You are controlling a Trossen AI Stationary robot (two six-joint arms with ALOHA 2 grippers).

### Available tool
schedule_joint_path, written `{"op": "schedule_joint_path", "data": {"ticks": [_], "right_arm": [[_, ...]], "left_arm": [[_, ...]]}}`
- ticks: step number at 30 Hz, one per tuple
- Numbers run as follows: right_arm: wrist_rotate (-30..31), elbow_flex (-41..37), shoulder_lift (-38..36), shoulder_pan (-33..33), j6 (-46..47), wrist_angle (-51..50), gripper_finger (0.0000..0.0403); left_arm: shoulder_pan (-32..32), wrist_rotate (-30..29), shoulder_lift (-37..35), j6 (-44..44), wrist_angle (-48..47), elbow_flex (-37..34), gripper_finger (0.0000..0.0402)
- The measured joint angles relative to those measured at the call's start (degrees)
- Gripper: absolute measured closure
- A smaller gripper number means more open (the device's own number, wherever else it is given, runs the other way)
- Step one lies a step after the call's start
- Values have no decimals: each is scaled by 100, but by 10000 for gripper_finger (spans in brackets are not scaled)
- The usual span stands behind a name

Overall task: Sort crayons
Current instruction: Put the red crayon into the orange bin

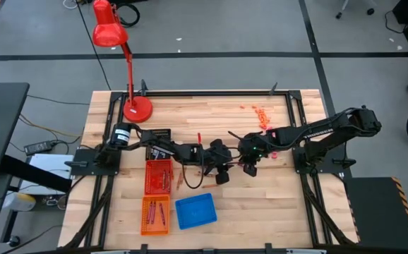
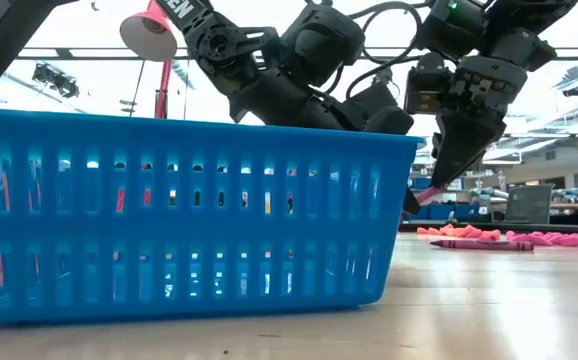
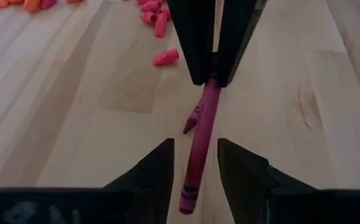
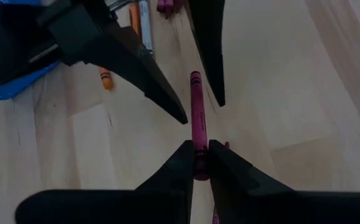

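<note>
1. Wooden table [image 1: 211,113] fills the middle of the high view, with grey floor around it and a red lamp [image 1: 112,32] rising from its upper-left corner.
2. We see the two arms meet just below the table's centre, the left one reaching in from the left edge, the right one from the right edge.
3. Our right gripper [image 4: 200,152] is clenched on one end of a magenta crayon [image 4: 197,115], which sticks out forward past its fingertips above the wood.
4. Our left gripper [image 3: 195,163] faces it with its jaws spread, the crayon's free end lying in the gap between them; we cannot tell whether either finger touches it.
5. In the low view the crayon shows as a pink tip below the right gripper, clear of the tabletop.
6. We see a second dark red crayon [image 3: 192,118] lying on the wood under the held one.
7. Lower left of the high view holds a red tray and an orange tray [image 1: 159,176] with crayons inside, and a blue tray [image 1: 195,211] beside the lower one.
8. More crayons [image 4: 144,18] lie loose on the wood near the blue tray's corner in the right wrist view.
9. Small pink and orange bits [image 1: 262,114] are scattered at the table's upper right.
</note>
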Motion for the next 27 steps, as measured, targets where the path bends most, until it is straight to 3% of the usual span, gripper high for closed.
{"op": "schedule_joint_path", "data": {"ticks": [8, 18, 27], "right_arm": [[-13, 0, 0, 2, 0, 166, 352], [-86, 0, 0, -1, -7, 204, 352], [-367, 0, -8, -35, -234, 275, 331]], "left_arm": [[0, 0, 0, -31, -36, 0, 280], [-37, 67, 0, -192, -47, -2, 367], [-113, 18, -2, -199, -113, -2, 354]]}}
